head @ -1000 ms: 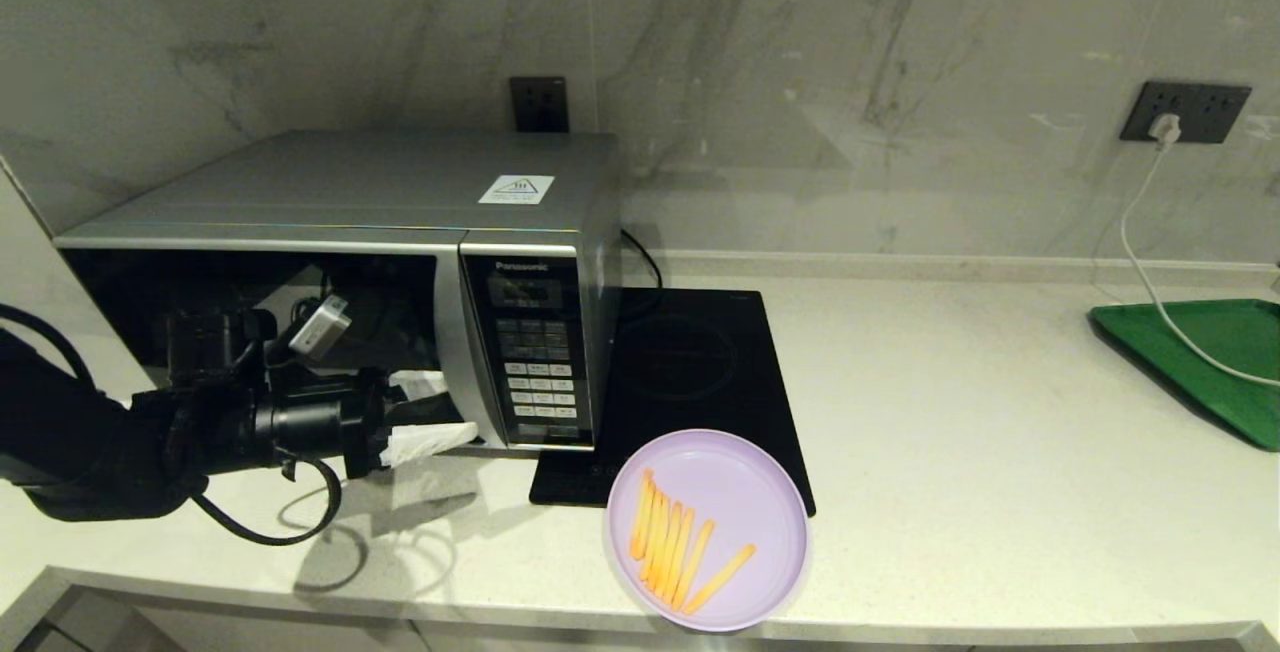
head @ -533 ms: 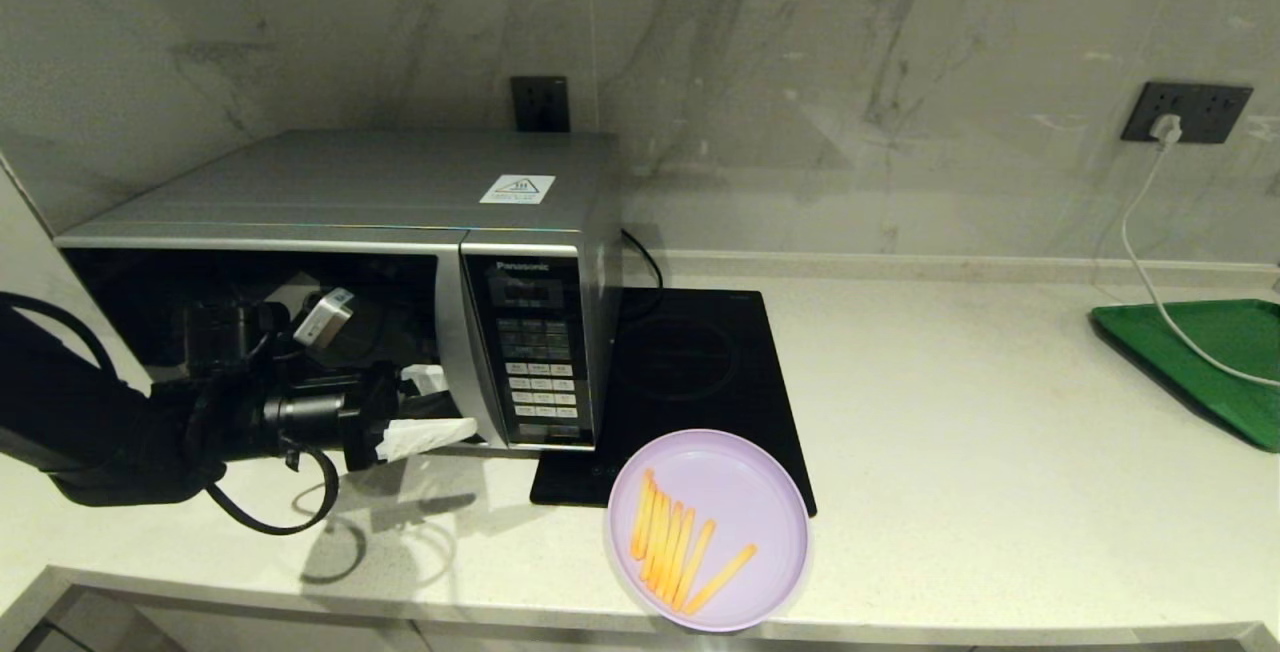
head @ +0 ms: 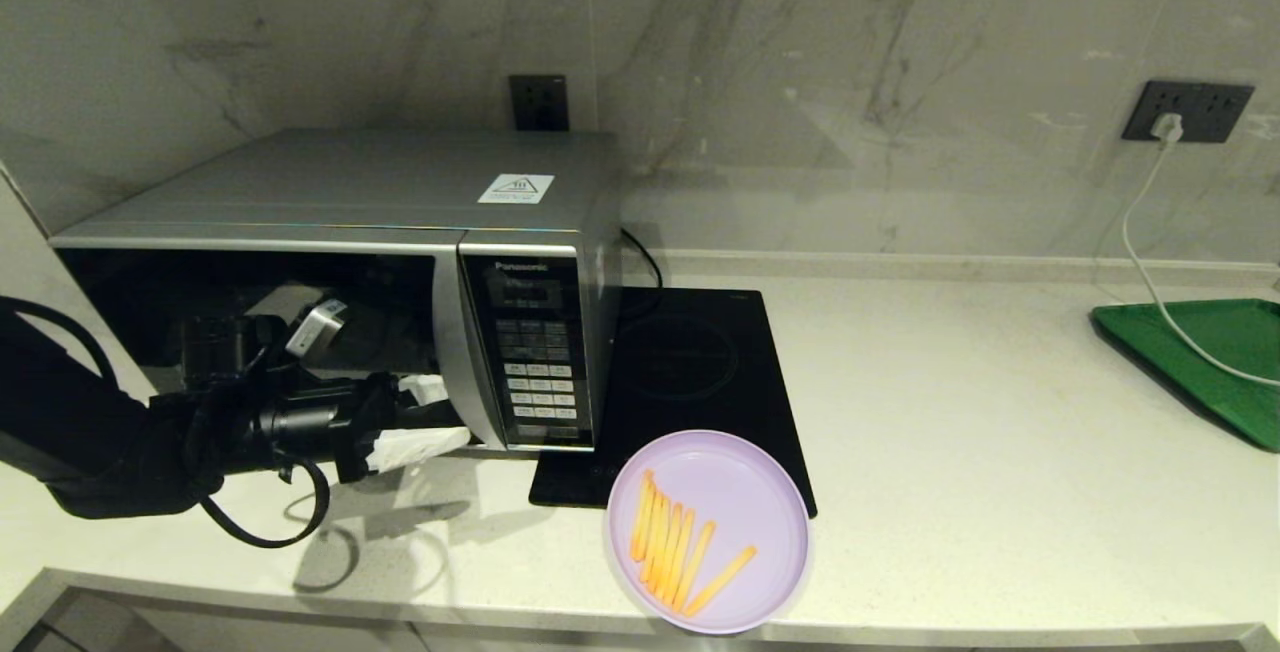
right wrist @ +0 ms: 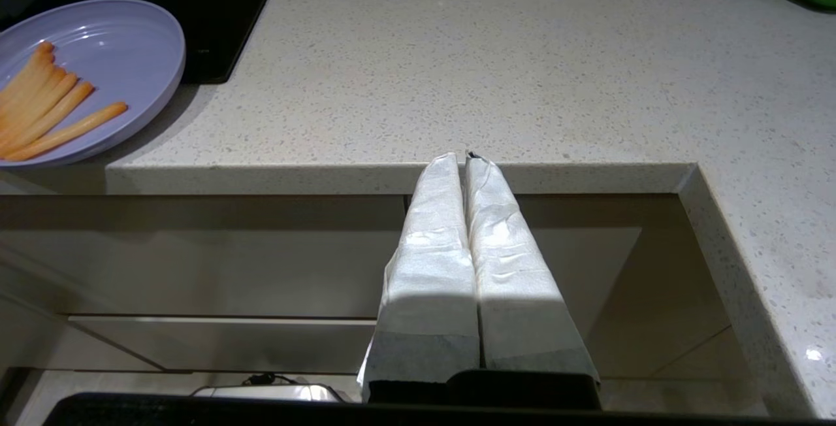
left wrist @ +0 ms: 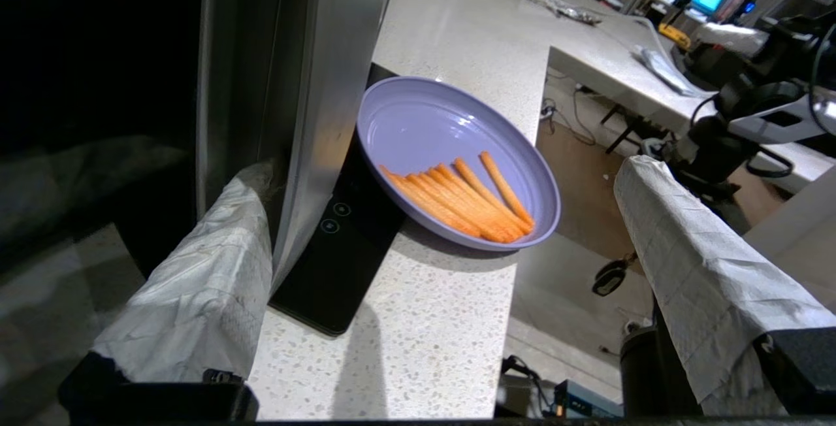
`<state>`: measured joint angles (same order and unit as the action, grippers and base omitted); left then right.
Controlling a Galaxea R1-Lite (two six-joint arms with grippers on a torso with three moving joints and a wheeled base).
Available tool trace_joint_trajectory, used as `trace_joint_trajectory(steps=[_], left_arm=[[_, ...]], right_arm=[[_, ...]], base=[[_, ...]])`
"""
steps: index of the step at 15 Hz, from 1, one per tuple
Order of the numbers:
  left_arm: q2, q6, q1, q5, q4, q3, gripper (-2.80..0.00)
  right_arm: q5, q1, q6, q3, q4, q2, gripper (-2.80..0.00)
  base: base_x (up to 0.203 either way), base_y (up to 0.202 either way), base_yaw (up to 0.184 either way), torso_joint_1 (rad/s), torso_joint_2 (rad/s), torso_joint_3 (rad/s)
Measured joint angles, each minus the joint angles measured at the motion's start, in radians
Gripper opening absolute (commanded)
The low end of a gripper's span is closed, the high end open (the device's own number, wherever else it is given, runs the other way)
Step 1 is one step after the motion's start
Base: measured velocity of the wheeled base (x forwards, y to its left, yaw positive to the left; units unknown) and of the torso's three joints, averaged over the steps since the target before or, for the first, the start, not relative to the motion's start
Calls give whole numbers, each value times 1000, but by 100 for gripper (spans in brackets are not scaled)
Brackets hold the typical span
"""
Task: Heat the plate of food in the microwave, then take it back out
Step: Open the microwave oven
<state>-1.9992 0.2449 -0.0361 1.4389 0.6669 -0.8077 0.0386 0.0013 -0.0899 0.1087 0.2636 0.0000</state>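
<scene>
Fries on the plate, microwave shut.
You see the plate of food (head: 708,530) at lower centre; left tool (head: 432,419) apart at the microwave (head: 340,232) door; right tool (right wrist: 465,159) together.

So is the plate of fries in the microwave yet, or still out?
Still out. The plate sits on the counter's front edge, partly over the black hob, right of the microwave.
</scene>
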Motion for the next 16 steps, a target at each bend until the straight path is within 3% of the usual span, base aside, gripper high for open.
trace_joint_trajectory(steps=[3, 7, 11, 14, 15, 16], left_arm=[[39, -35, -24, 81, -9, 41, 0], [56, -50, -75, 90, -3, 61, 0], [54, -30, -126, 69, 7, 98, 0], [67, 48, -197, 37, 19, 162, 0], [77, 64, -234, 30, 19, 177, -280], [95, 72, -273, 27, 19, 195, -280]], right_arm=[[-1, 0, 0, 0, 0, 0, -280], [0, 0, 0, 0, 0, 0, -280], [-1, 0, 0, 0, 0, 0, -280], [0, 0, 0, 0, 0, 0, -280], [0, 0, 0, 0, 0, 0, -280], [0, 0, 0, 0, 0, 0, -280]], base=[[0, 0, 0, 0, 0, 0], [0, 0, 0, 0, 0, 0], [0, 0, 0, 0, 0, 0], [0, 0, 0, 0, 0, 0], [0, 0, 0, 0, 0, 0], [0, 0, 0, 0, 0, 0]])
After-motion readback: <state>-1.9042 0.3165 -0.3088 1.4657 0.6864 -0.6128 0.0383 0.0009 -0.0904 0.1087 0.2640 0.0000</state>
